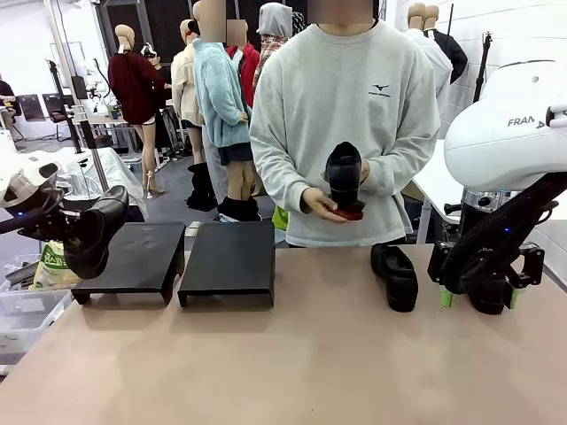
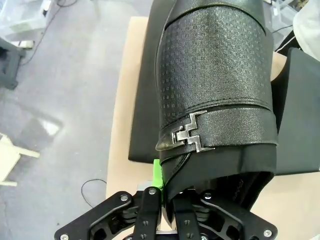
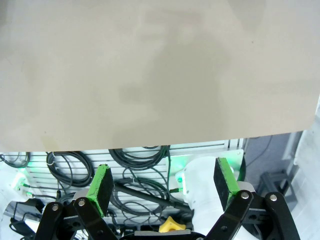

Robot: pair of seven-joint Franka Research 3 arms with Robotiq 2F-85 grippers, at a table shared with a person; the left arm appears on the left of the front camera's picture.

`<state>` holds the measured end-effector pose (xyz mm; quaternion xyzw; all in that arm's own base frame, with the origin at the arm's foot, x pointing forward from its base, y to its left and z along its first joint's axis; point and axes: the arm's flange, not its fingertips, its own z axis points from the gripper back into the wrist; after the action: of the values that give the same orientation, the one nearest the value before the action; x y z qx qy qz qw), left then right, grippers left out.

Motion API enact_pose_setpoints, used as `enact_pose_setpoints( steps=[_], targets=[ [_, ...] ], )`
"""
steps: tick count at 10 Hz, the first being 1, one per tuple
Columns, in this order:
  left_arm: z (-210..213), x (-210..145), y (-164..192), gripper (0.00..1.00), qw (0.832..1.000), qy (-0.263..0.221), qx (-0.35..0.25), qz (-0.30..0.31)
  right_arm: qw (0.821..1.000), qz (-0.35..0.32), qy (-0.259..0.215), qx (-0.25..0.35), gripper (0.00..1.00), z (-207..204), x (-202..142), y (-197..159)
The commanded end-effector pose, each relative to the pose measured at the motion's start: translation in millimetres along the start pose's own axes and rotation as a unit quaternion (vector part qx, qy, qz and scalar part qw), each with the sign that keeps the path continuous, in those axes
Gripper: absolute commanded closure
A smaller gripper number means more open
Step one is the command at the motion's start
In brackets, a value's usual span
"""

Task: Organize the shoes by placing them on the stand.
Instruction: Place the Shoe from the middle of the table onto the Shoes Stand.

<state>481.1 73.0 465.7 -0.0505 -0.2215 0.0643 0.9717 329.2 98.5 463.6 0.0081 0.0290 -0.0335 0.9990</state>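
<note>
Notably, left end effector [image 2: 170,187] clamps a buckled shoe [image 2: 215,75]; right end effector [image 3: 162,181] gapes.

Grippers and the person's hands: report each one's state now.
Left gripper: shut on a black shoe.
Right gripper: open, empty.
Person's hands: holding another shoe.

The left arm comes in low from the left side; the left gripper [image 1: 62,228] is turned sideways and pinched tight on a shoe [image 1: 97,232]; the right arm bends down on the right side; the right gripper [image 1: 479,298] points straight down, its jaws wide apart.
</note>
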Motion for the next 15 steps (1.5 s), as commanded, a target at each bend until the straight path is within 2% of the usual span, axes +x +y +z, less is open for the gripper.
enact_pose_setpoints(
  steps=[1,7,15],
  targets=[
    [-8,18,8,1.0,1.0,0.001,-0.019,-0.004,1.0,-0.003,0.002,0.001,0.0,-1,-1,2],
    [-39,34,24,1.0,1.0,0.002,-0.014,0.016,1.0,-0.003,0.002,0.001,0.0,-1,-1,2],
    [-66,36,28,1.0,1.0,0.004,-0.028,-0.004,1.0,-0.003,0.002,0.001,0.0,-1,-1,2]
  ],
)
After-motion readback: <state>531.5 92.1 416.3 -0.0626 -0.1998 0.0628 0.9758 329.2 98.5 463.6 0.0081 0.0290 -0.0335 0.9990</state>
